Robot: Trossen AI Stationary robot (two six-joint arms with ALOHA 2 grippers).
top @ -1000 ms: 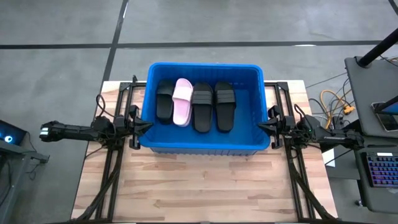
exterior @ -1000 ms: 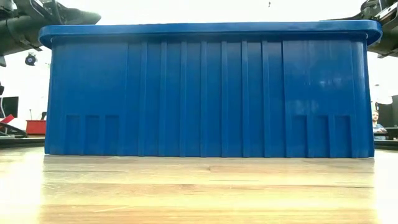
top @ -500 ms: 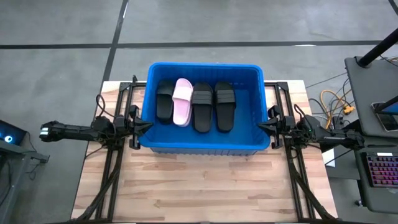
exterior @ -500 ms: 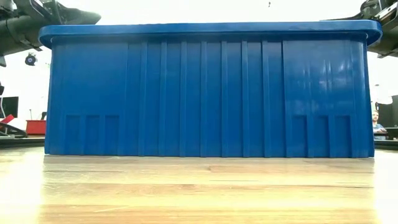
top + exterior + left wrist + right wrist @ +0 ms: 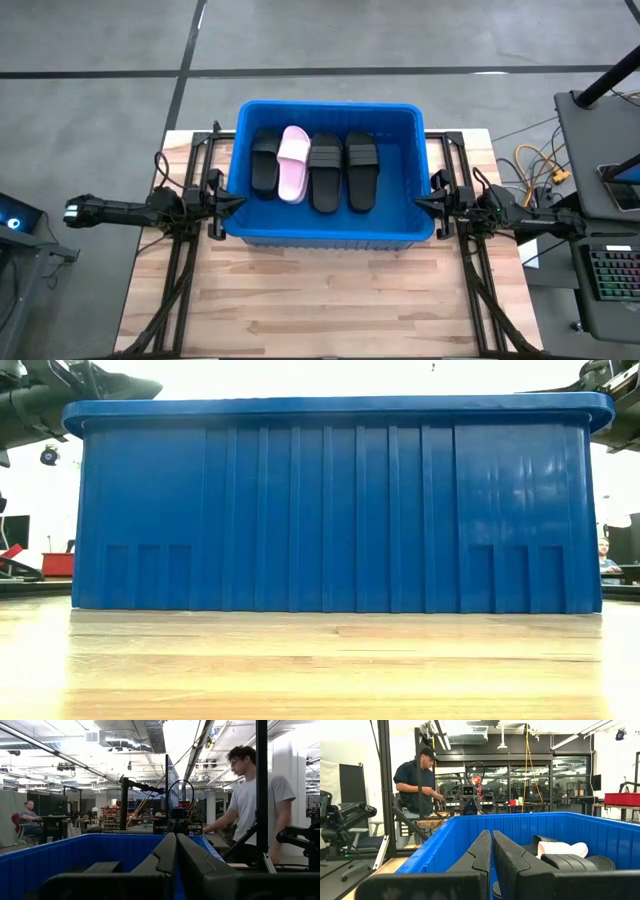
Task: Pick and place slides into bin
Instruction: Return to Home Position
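Observation:
The blue bin (image 5: 325, 232) stands on the wooden table's far half. Inside lie three black slides (image 5: 264, 162) (image 5: 325, 171) (image 5: 361, 168) and one pale pink slide (image 5: 293, 163), side by side on the bin's floor. My left gripper (image 5: 238, 200) is shut and empty at the bin's left rim; in its wrist view (image 5: 175, 840) the fingers meet. My right gripper (image 5: 418, 204) is shut and empty at the bin's right rim; it also shows in its wrist view (image 5: 491, 837). From there I see the pink slide (image 5: 562, 849) among black ones.
The bin's near wall (image 5: 330, 510) fills the low view, with bare table (image 5: 330, 300) in front of it. A desk with a keyboard (image 5: 612, 270) stands right of the table. People stand and sit in the room beyond (image 5: 255, 805) (image 5: 417, 785).

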